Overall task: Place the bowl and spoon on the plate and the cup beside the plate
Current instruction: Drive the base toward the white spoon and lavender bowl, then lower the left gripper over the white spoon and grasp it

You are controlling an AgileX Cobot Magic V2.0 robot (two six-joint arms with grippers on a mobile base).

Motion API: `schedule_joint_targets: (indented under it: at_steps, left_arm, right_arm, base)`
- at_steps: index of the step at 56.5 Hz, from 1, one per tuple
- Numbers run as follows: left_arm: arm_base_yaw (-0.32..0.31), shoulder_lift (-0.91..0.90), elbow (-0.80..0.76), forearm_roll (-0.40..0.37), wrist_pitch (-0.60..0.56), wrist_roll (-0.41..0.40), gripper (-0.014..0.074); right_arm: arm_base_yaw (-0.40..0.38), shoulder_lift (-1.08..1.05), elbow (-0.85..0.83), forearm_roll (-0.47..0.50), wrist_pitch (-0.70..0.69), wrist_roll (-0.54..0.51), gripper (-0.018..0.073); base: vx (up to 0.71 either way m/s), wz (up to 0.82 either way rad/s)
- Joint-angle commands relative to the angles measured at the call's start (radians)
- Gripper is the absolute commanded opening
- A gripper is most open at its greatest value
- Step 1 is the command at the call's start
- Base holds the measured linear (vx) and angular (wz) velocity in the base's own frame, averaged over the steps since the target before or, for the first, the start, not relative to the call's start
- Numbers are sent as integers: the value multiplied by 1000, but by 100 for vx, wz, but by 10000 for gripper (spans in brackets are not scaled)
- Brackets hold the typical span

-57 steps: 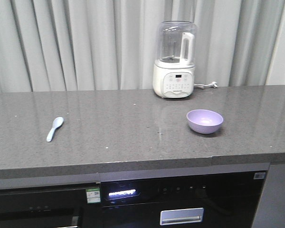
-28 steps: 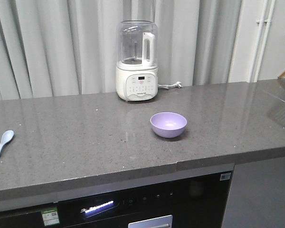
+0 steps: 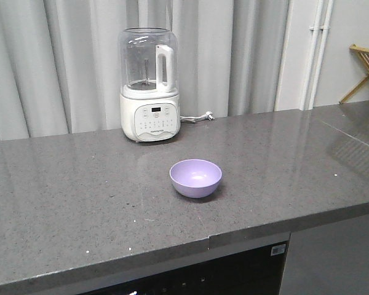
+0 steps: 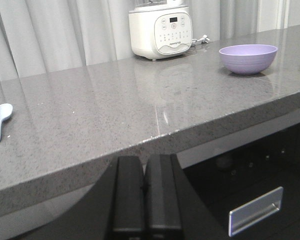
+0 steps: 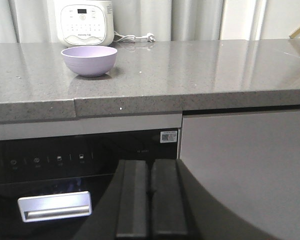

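Left gripper (image 4: 145,197) and right gripper (image 5: 150,200), the 2 of them pressed together and empty, hang just in front of and above the counter (image 5: 215,65) edge, and up ahead, slightly left of the right one, sits the bowl (image 5: 89,60), likely light, stiff, slippery plastic, best pinched over its rim.

Items counted on the countertop (image 3: 80,196): one lilac bowl (image 3: 195,177), one pale blue spoon (image 4: 0,121), one white blender (image 3: 149,86) and one plug (image 3: 208,115) on its cord. One wooden rack (image 3: 364,70) at far right. One metal handle (image 5: 54,207) below. Two grippers: left gripper (image 4: 145,200) and right gripper (image 5: 151,200).
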Motion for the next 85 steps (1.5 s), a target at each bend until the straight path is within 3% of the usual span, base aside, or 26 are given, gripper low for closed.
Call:
schedule_joint_targets:
  at_steps: [1,49,85]
  left_arm:
    - [-2,-7,-27,-10,-81,-9,-6]
    - [-2,-7,-27,-10,-81,-9,-6]
    - [-2,-7,-27,-10,-81,-9,-6]
  right_arm:
    - [-1,6,6,-10,-80,0,-8]
    - [-1,6,6,-10,-80,0,-8]
    - [-1,6,6,-10,-77,0,-8]
  base:
    - [23,2]
    - [27,34]
    - [5,-1]
